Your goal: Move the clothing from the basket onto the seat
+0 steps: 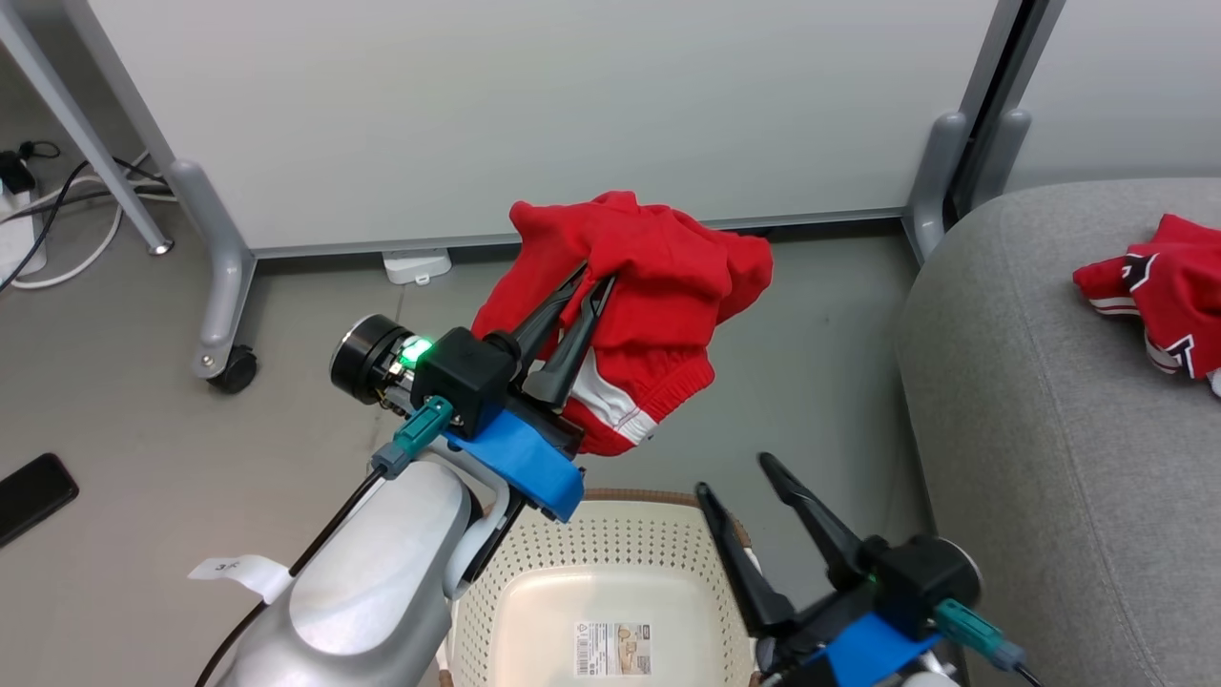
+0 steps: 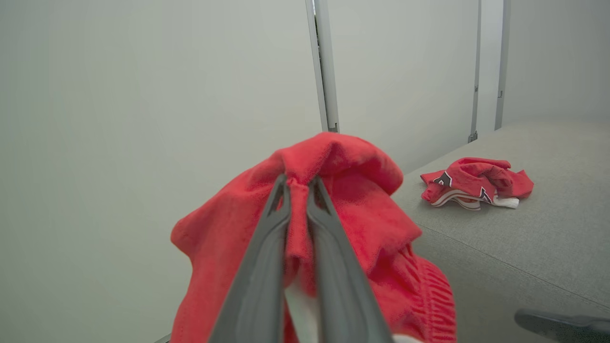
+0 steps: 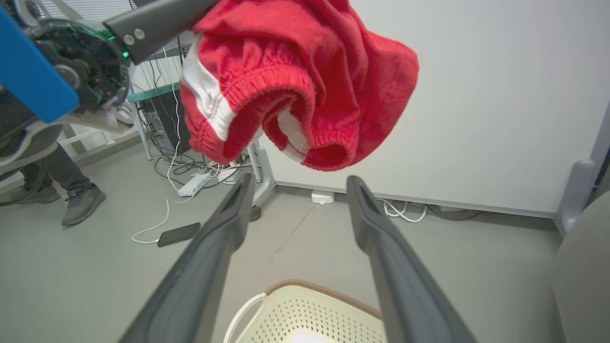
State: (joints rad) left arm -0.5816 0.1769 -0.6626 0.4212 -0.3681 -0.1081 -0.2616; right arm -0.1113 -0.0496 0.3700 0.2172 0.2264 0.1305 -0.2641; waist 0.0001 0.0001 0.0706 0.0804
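Note:
My left gripper (image 1: 591, 277) is shut on a bunched piece of red clothing (image 1: 658, 296) with white trim, hanging in the air above and beyond the basket (image 1: 610, 563). In the left wrist view the left gripper (image 2: 298, 183) pinches a fold of that clothing (image 2: 352, 209). The cream basket shows its bare base with a label sticker. A second red garment (image 1: 1169, 291) with black and white trim lies on the grey seat (image 1: 1049, 429) at the right. My right gripper (image 1: 734, 475) stands open over the basket's right side, holding nothing; the held clothing (image 3: 305, 81) hangs above its fingers.
A white partition panel (image 1: 534, 105) on castor legs stands behind. A dark phone (image 1: 33, 496) lies on the floor at the left, and cables (image 1: 67, 200) trail at the far left. A person's feet (image 3: 81, 205) stand on the floor in the right wrist view.

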